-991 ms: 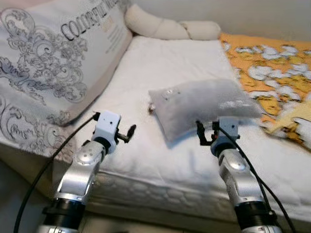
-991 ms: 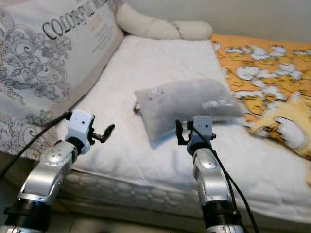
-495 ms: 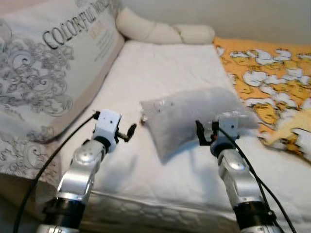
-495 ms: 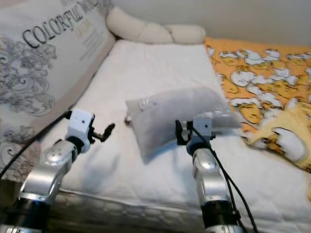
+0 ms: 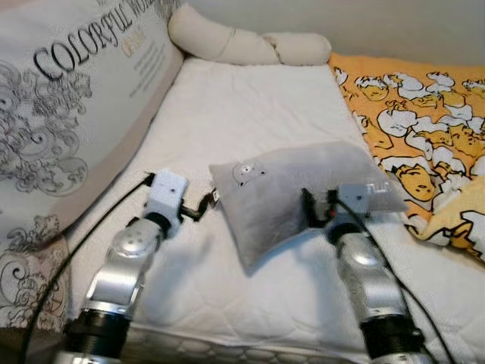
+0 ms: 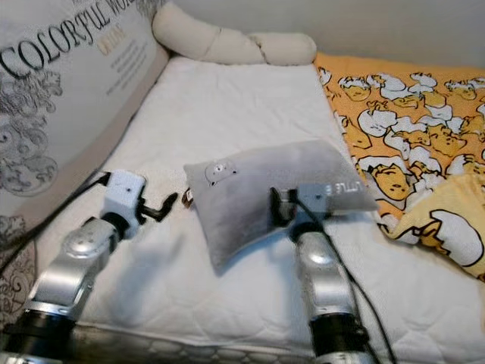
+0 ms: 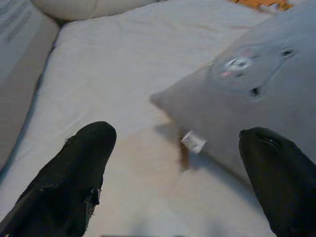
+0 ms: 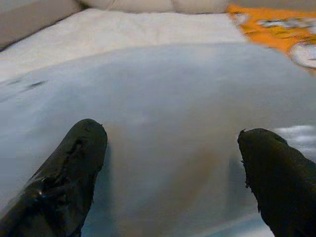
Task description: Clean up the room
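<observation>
A small grey pillow (image 5: 292,186) with a little face print lies on the white mattress (image 5: 250,98) in front of me. My left gripper (image 5: 203,205) is open just off the pillow's left corner, close to its small tag (image 7: 193,141). My right gripper (image 5: 317,209) is open at the pillow's near edge, right up against the grey fabric (image 8: 168,103); whether it touches is unclear.
A large printed cushion (image 5: 68,114) leans along the bed's left side. A cream bolster (image 5: 242,47) lies at the head of the bed. An orange patterned blanket (image 5: 420,114) covers the right side. The mattress's front edge runs near my arms.
The camera has moved forward over the bed. Both grippers have come closer to the grey pillow, the right one now at its near edge, the left near its corner.
</observation>
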Robot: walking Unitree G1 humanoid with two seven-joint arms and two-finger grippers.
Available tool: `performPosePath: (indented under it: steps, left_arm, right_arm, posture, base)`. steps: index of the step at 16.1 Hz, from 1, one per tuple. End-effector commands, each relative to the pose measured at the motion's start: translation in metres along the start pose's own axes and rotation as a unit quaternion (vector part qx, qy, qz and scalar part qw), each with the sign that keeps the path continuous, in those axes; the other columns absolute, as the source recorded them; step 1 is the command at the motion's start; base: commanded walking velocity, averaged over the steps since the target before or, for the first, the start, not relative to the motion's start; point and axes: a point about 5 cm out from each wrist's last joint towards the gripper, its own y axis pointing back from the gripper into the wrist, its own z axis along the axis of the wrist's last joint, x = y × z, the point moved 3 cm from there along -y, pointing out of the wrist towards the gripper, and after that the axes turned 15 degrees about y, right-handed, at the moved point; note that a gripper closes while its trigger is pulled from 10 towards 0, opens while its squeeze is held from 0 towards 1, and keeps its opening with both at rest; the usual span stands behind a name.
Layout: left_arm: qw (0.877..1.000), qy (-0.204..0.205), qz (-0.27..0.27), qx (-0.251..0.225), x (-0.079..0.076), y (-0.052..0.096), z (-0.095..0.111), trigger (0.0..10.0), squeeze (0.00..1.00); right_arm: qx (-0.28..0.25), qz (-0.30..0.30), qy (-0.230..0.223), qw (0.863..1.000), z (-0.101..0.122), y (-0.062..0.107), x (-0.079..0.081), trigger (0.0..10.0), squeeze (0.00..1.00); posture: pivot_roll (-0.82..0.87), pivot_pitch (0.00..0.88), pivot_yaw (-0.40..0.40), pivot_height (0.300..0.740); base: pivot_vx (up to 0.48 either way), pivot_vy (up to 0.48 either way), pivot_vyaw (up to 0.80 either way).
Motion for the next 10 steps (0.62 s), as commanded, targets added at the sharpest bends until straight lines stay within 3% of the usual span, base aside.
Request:
performPosePath:
  steps: [1, 2, 3, 4, 7, 10]
  left_arm:
    - [1.0, -0.009, -0.006, -0.004, -0.001, 0.0, 0.003, 10.0, 0.0]
    - [0.999, -0.024, -0.024, 0.001, -0.005, 0.002, 0.002, 10.0, 0.0]
    - [0.998, -0.038, -0.047, 0.008, -0.01, 0.005, 0.001, 10.0, 0.0]
    - [0.997, -0.049, -0.056, 0.013, -0.012, 0.008, -0.001, 10.0, 0.0]
    - [0.997, -0.052, -0.061, 0.012, -0.012, 0.014, 0.0, 10.0, 0.0]
    - [0.997, -0.047, -0.058, 0.011, -0.008, 0.023, 0.0, 10.0, 0.0]
  right_arm:
    - [0.003, -0.007, 0.001, 1.0, 0.0, -0.001, -0.003, 10.0, 0.0]
    - [0.004, -0.013, -0.011, 1.0, 0.0, 0.0, -0.006, 10.0, 0.0]
    - [0.0, -0.017, -0.029, 0.999, 0.001, 0.001, -0.01, 10.0, 0.41]
    - [0.0, -0.024, -0.045, 0.999, 0.0, 0.003, -0.013, 10.0, 1.0]
    - [0.015, -0.043, -0.067, 0.997, -0.008, 0.008, -0.019, 10.0, 1.0]
    - [0.076, -0.086, -0.103, 0.988, -0.035, 0.018, -0.031, 10.0, 1.0]
  posture:
    - [0.0, 0.0, -0.017, 0.74]
    - [0.0, 0.0, -0.017, 0.74]
    - [0.0, 0.0, -0.019, 0.74]
    - [0.0, 0.0, -0.019, 0.74]
    - [0.0, 0.0, -0.023, 0.74]
    - [0.0, 0.0, -0.027, 0.74]
  base:
    - [0.0, 0.0, 0.0]
    - [0.0, 0.0, 0.0]
    - [0.0, 0.0, 0.0]
    - [0.0, 0.0, 0.0]
    - [0.0, 0.0, 0.0]
    - [0.0, 0.0, 0.0]
